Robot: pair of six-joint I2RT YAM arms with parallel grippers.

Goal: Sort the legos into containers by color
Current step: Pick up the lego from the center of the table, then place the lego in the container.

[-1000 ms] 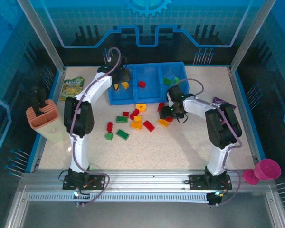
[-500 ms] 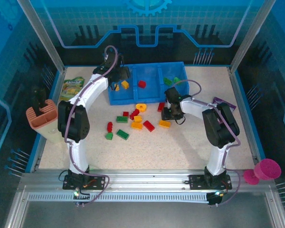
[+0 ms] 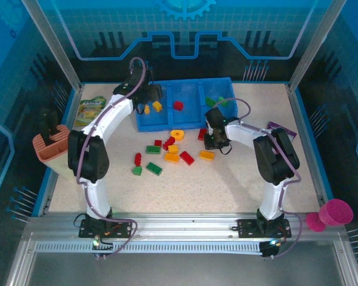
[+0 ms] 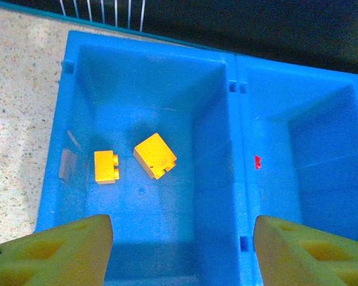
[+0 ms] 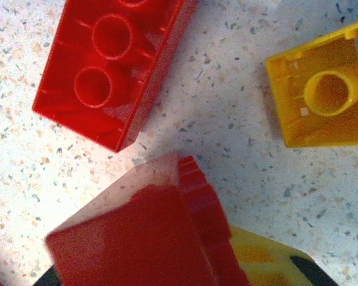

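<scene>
Left tool (image 4: 182, 253) hangs with its fingers spread wide over the left compartment of the blue tray (image 4: 215, 89), where two yellow bricks (image 4: 155, 156) sit. Right tool (image 3: 212, 140) is down among the loose legos (image 3: 187, 158) on the tabletop (image 3: 227, 185). Looks like it's pinching a red brick (image 5: 137, 244), but the close-up's kinda blurry.

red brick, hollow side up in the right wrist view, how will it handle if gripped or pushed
The red brick shows a hollow underside with tubes, so probably light. It looks like hard glossy plastic: likely stiff, maybe slippery. Lying flat on the table, it should slide rather than roll.
</scene>
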